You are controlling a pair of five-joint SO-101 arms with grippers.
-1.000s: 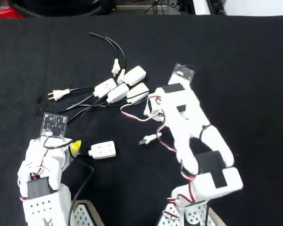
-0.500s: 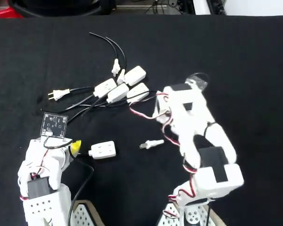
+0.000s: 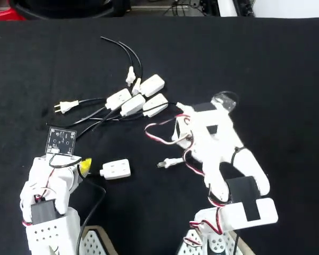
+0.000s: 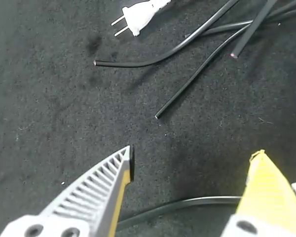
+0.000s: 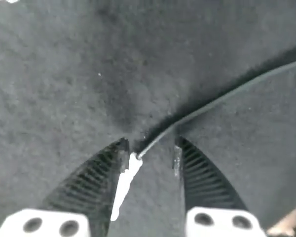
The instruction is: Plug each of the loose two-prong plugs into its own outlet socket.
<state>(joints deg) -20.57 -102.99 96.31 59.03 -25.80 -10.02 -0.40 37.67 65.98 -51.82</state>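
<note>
Beside the right arm's middle link, a loose white plug (image 3: 170,162) lies flat on the black cloth (image 3: 287,64), prongs toward the lone socket block (image 3: 116,169) nearby. Another plug (image 4: 138,15) lies beyond the left gripper (image 4: 193,150), whose jaws gape over a black cord. The right gripper (image 5: 150,143) is spread too, straddling a thin black cord (image 5: 222,96).

I judge these plugs light and hard-shelled, apt to skate on the cloth and be tugged by their springy cords. I'd pinch the moulded body across its flat sides, behind the prongs.

A pale sliver (image 5: 124,180) lies against one right finger; I can't tell if it's plug or wire. From above, the arm covers that gripper, and the bunched sockets (image 3: 138,95) overlap too closely to count the free ones.
</note>
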